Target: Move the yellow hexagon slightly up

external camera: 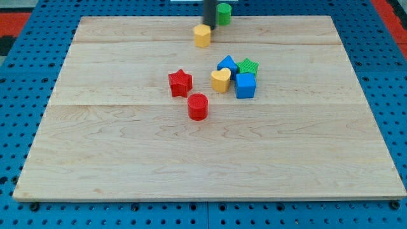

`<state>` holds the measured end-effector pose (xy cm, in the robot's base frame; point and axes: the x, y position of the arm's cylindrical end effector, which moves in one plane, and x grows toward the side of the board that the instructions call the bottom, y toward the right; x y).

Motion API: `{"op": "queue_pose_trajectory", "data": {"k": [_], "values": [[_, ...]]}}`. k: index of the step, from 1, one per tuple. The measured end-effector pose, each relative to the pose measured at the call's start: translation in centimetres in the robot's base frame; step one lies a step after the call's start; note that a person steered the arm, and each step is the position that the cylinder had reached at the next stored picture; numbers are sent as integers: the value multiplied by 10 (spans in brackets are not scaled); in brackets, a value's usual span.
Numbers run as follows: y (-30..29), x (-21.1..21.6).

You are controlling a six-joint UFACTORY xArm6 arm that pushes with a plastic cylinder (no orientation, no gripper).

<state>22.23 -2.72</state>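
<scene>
- The yellow hexagon (202, 35) sits near the board's top edge, about at the centre.
- My tip (207, 25) touches its upper right side; a plain rod with no jaws, holding nothing.
- A green cylinder (223, 13) stands just right of the rod.
- Well below: a blue block (227, 64), green star (248, 66), yellow heart (220, 80) and blue cube (245, 84) clustered, touching.
- Left of them a red star (180, 83); a red cylinder (198, 106) below it.
- No writing is legible on the wooden board (114, 152).

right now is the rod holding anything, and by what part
Nothing is held; there is no hand. My tip sits at the upper edge of the yellow hexagon, touching or nearly so, with the green block to its right.
</scene>
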Motion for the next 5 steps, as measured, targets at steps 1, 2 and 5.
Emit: {"op": "queue_pose_trajectory", "data": {"k": [1, 2, 5], "values": [[-51, 5], [-36, 55], [7, 61]]}}
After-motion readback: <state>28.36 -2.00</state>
